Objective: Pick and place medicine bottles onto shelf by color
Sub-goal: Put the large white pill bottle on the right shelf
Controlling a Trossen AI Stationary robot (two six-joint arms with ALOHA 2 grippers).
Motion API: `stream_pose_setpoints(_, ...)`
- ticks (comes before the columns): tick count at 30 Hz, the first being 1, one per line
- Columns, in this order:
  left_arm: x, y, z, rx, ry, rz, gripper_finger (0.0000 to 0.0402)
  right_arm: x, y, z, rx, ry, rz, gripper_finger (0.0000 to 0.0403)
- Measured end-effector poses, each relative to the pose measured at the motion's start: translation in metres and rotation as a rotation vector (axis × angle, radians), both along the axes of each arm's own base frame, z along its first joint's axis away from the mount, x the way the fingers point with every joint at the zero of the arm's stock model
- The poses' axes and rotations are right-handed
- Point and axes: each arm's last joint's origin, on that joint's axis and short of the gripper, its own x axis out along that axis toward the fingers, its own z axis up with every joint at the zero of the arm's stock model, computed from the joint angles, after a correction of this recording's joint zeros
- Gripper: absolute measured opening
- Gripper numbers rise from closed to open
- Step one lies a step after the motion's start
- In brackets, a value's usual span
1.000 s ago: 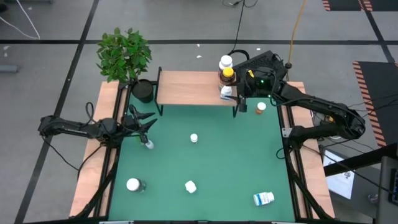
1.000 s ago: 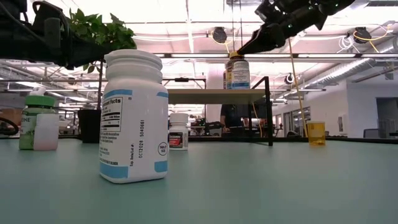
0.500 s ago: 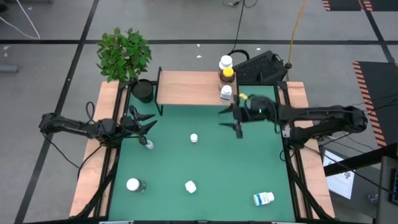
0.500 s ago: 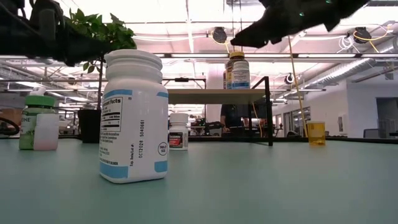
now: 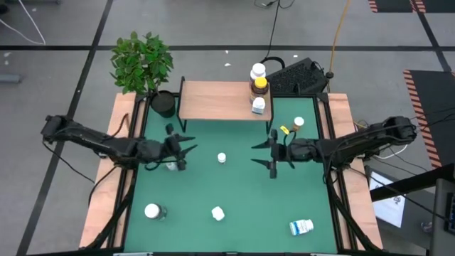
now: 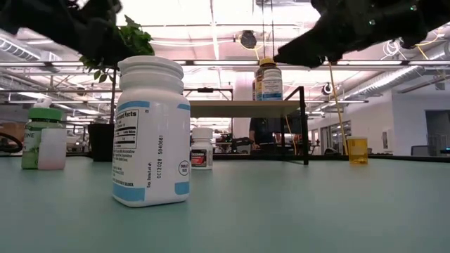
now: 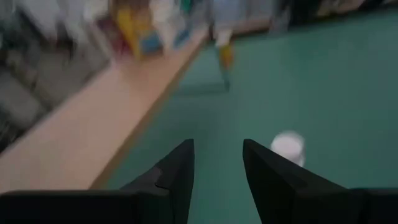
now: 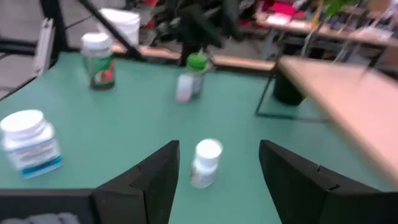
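Note:
Three medicine bottles stand at the right end of the light-wood shelf (image 5: 213,100): a white-capped one (image 5: 258,71), the amber one with a yellow cap (image 5: 261,85) and a white one (image 5: 259,105). A small white bottle (image 5: 222,158) stands mid-table, straight ahead of my right gripper (image 5: 261,153) (image 8: 217,152), which is open and hovers to its right. In the right wrist view that bottle (image 8: 206,162) shows beyond the open fingers. My left gripper (image 5: 183,147) (image 7: 217,149) is open above the table, beside the green-capped bottle and white vial (image 5: 170,165).
A white-capped orange vial (image 5: 298,123) stands near the right rail. A white-capped dark green bottle stands at the near left (image 5: 152,211) and a white one at the near middle (image 5: 217,212); another lies on its side at the near right (image 5: 301,227). A potted plant (image 5: 162,104) stands by the shelf's left end.
My right gripper has drawn back from the shelf's right end, moving toward the near edge and left over the table, and now points at the small white bottle. My left gripper has moved right from the left rail toward the table's middle. No bottle has moved.

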Motion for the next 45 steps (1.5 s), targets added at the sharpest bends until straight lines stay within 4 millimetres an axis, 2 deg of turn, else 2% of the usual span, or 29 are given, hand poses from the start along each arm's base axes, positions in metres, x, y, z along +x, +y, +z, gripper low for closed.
stream_pose_setpoints(4,0.012,0.005,0.014,-0.064,0.234,0.170,0.0160,0.001,0.004,-0.008,0.004,0.003,0.014,0.0215)
stream_pose_setpoints(9,0.021,0.006,0.027,-0.069,0.349,0.211,0.0204,0.007,0.004,-0.016,0.018,0.009,0.005,0.0215)
stream_pose_setpoints(15,0.034,0.000,0.025,-0.122,0.374,0.029,0.0256,0.014,0.005,-0.029,0.011,0.046,0.000,0.0215)
stream_pose_setpoints(17,0.041,-0.003,0.022,-0.135,0.370,-0.034,0.0267,0.014,0.003,-0.033,-0.028,0.069,-0.070,0.0215)
stream_pose_setpoints(21,0.059,-0.006,0.016,-0.136,0.305,-0.066,0.0273,-0.008,-0.013,-0.036,-0.189,0.226,-0.519,0.0215)
stream_pose_setpoints(23,0.068,-0.007,0.008,-0.139,0.273,-0.069,0.0273,-0.024,-0.017,-0.031,-0.200,0.265,-0.634,0.0215)
stream_pose_setpoints(25,0.076,-0.009,-0.004,-0.120,0.266,-0.083,0.0273,-0.035,-0.018,-0.022,-0.105,0.242,-0.622,0.0215)
stream_pose_setpoints(29,0.089,-0.011,-0.022,-0.095,0.271,-0.098,0.0273,-0.050,-0.014,-0.004,0.086,0.205,-0.432,0.0215)
stream_pose_setpoints(32,0.099,-0.012,-0.030,-0.086,0.246,-0.106,0.0273,-0.059,-0.016,0.008,0.123,0.154,-0.379,0.0215)
stream_pose_setpoints(35,0.106,-0.013,-0.034,-0.076,0.211,-0.115,0.0273,-0.069,-0.028,0.015,0.151,0.136,-0.453,0.0215)
stream_pose_setpoints(38,0.107,-0.013,-0.034,-0.077,0.200,-0.115,0.0273,-0.081,-0.040,0.018,0.254,0.163,-0.582,0.0215)
stream_pose_setpoints(45,0.108,-0.012,-0.030,-0.062,0.179,-0.121,0.0273,-0.103,-0.064,0.008,0.306,0.297,-0.822,0.0215)
